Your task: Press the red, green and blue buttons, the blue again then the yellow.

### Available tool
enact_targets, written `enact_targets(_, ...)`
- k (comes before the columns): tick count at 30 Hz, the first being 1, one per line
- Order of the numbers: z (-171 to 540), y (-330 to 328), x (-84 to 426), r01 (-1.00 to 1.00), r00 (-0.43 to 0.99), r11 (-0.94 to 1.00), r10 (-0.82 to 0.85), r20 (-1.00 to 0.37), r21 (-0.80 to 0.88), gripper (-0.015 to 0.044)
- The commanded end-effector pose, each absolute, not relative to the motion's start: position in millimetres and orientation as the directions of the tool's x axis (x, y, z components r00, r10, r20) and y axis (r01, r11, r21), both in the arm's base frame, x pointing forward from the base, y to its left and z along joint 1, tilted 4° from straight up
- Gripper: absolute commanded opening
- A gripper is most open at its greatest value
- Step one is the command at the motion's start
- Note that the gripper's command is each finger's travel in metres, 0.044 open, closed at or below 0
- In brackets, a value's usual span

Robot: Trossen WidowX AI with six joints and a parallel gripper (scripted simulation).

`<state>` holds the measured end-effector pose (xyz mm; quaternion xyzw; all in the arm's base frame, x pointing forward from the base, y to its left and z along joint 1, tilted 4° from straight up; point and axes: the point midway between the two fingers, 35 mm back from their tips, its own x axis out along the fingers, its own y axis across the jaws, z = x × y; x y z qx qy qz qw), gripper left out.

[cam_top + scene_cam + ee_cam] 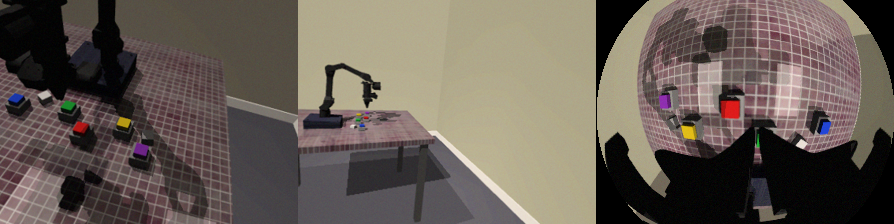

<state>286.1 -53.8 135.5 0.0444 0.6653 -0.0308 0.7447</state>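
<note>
With the green button (pixel 68 106) (pixel 358 120) (pixel 758 141) as landmark, the grid-patterned, pinkish worktop (pixel 189 98) (pixel 389 135) (pixel 796 30) spreads around it, and the matte black arm (pixel 108 39) (pixel 329 84) holds its jaws (pixel 59 96) (pixel 366 106) together and empty above the surface, partly hiding it in the wrist view. Around it in the top view, on squarish grey housings, red (pixel 80 128) (pixel 366 117) (pixel 730 109) sits just below, yellow (pixel 124 123) (pixel 359 114) (pixel 689 131) right, blue (pixel 16 98) (pixel 362 125) (pixel 825 127) left and purple (pixel 141 150) (pixel 367 113) (pixel 665 101) lower right. Smallest, a white block (pixel 45 97) (pixel 353 126) (pixel 801 143) lies between it and blue, a dark grey block (pixel 147 137) (pixel 673 121) beyond yellow.
</note>
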Motion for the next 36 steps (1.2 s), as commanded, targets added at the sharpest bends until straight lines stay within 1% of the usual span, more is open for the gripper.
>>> enact_targets(1, 133, -14, 283, 0.119, 0.101, 0.993, 0.014, -0.995, 0.026, 0.002)
enact_targets(9, 132, 72, 259, 0.145, 0.095, 0.989, 0.018, -0.995, 0.031, 0.002)
enact_targets(12, 131, 94, 248, 0.153, 0.095, 0.988, 0.019, -0.995, 0.033, 0.002)
enact_targets(16, 129, 96, 248, 0.153, 0.095, 0.988, 0.019, -0.995, 0.033, 0.002)
enact_targets(21, 72, 97, 253, 0.153, 0.094, 0.988, 0.019, -0.995, 0.033, 0.002)
enact_targets(36, 53, 97, 255, 0.153, 0.094, 0.988, 0.018, -0.995, 0.033, 0.002)
